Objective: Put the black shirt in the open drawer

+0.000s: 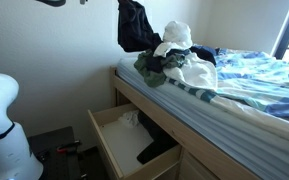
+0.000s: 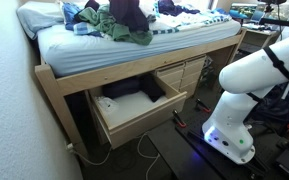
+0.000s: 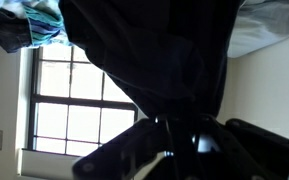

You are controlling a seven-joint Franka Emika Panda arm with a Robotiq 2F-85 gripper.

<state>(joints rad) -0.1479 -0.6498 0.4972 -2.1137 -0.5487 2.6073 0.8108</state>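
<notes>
item: black shirt (image 1: 134, 25) of soft, limp cloth. location: partly lifted, hanging in folds with its lower end still on the heap of mixed clothes (image 1: 179, 62) on the blue-striped mattress; seen in both exterior views (image 2: 125, 12), top edge running out of frame.

item: pincer (image 3: 179, 135), dark metal. state: clamped on the black shirt, judged from the cloth (image 3: 154, 50) filling the wrist view right at the fingers and hanging from them; the jaws themselves are too dark to make out.

item: open wooden drawer (image 1: 102, 140), light wood, pulled out under the bed frame (image 2: 134, 70). contents: some pale and dark cloth already inside; room remains.

item: white robot arm base (image 2: 246, 85), standing on a black table beside the drawer.

progress: shirt gripped, partly off the worktop-level bedding. left to do: lift it clear, carry it out past the bed edge, lower it over the drawer (image 2: 134, 112), release. shirt and drawer are well apart; roughly the halfway mark, by estimate.
</notes>
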